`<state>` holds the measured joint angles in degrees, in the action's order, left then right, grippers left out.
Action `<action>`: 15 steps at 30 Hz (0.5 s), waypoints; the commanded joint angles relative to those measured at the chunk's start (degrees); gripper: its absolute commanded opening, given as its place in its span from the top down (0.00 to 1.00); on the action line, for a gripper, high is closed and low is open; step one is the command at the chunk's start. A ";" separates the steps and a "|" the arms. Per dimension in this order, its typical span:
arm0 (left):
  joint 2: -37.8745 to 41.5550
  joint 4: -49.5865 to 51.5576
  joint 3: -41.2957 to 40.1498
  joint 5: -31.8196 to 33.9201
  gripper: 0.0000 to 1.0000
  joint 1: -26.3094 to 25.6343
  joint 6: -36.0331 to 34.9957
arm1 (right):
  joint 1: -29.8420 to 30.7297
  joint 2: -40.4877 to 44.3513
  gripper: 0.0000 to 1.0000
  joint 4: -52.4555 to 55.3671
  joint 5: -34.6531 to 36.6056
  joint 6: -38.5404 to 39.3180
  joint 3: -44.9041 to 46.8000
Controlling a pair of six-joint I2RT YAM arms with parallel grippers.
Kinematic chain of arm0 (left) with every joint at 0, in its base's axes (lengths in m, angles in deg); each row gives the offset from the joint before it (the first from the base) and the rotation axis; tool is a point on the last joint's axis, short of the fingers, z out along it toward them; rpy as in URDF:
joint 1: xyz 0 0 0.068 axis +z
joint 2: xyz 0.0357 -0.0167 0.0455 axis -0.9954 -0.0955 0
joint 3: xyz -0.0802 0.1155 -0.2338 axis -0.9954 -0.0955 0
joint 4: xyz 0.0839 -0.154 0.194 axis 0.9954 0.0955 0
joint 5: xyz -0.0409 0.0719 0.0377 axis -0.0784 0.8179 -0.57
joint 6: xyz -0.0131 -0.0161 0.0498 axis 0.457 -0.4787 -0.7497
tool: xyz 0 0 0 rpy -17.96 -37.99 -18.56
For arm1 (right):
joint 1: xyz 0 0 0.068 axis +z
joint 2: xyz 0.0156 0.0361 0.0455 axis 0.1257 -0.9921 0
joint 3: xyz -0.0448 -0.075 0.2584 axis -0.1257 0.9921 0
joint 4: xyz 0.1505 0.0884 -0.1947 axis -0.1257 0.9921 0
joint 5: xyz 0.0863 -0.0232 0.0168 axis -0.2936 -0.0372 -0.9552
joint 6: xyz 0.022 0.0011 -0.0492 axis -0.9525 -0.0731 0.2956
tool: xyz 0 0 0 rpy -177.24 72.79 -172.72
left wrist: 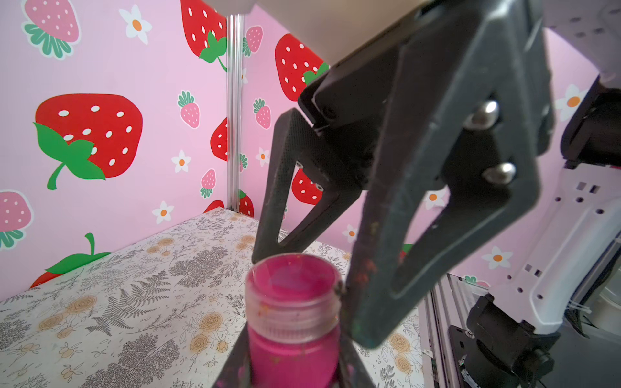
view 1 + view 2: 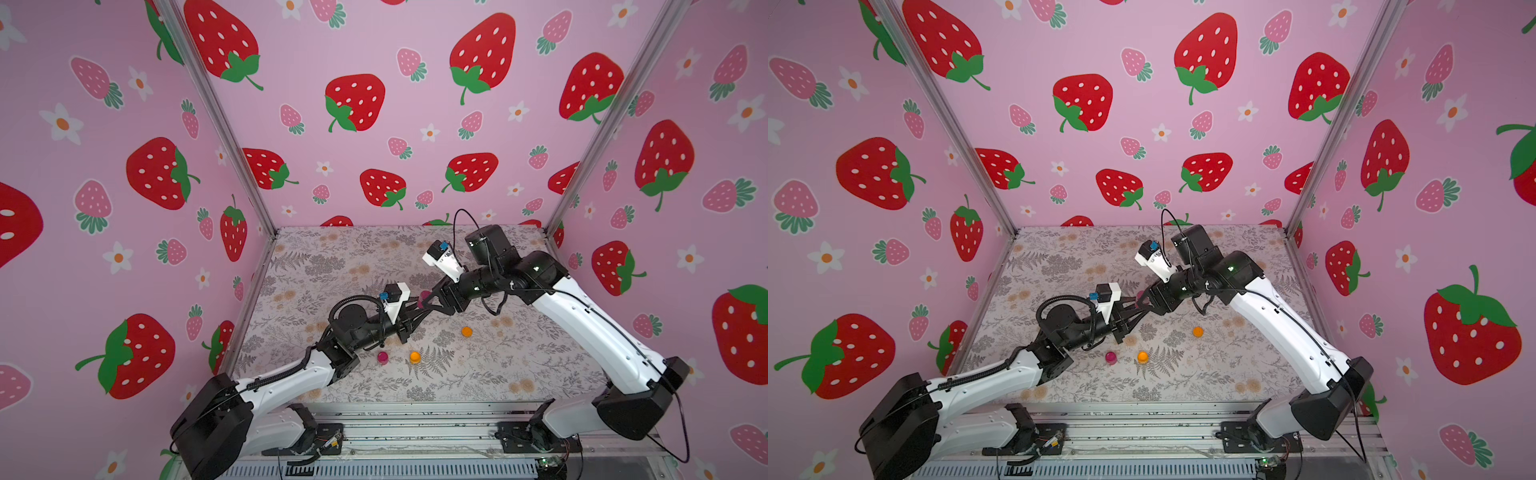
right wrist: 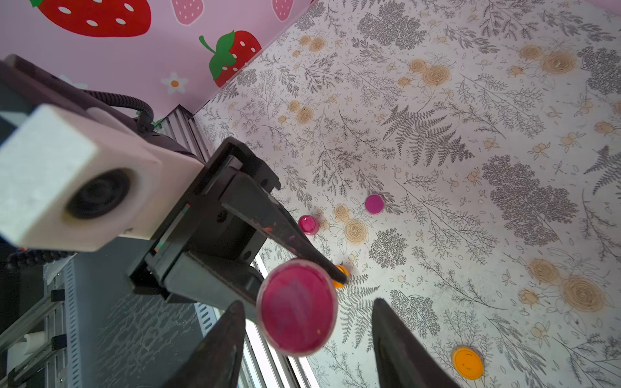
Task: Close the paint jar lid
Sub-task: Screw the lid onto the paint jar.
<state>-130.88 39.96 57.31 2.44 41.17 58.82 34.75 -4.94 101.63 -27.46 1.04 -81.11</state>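
Paint jar [image 1: 292, 315], cylindrical with translucent ridged collar, sits clamped in left gripper [image 2: 420, 306].

Mid-air: left claw [image 2: 419, 307], right claw [image 3: 307, 302] crowd paint jar [image 1: 292, 356]; far mat [image 2: 332, 257] free; pots [image 2: 414, 356] dot front.

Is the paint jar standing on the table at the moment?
No, the left end effector grips the paint jar, holding it clear above the table.

Three pink pots [image 3: 308, 224], two orange pots [image 3: 467, 362] (five)
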 commanded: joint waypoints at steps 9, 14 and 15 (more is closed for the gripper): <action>1.14 -0.05 2.62 -1.15 0.72 0.23 -0.11 | 0.73 -1.47 0.45 2.12 0.18 0.07 -2.69; 0.97 0.08 2.88 -1.33 0.72 0.21 -0.06 | 0.91 -1.75 0.52 2.12 0.69 0.00 -2.95; 0.92 0.07 2.97 -1.32 0.72 0.16 -0.06 | 0.99 -1.74 0.53 2.04 0.54 -0.01 -3.04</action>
<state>-130.88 41.08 57.42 2.44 41.17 58.82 35.28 -6.38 102.46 -26.81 0.96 -82.51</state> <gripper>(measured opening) 0.284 0.477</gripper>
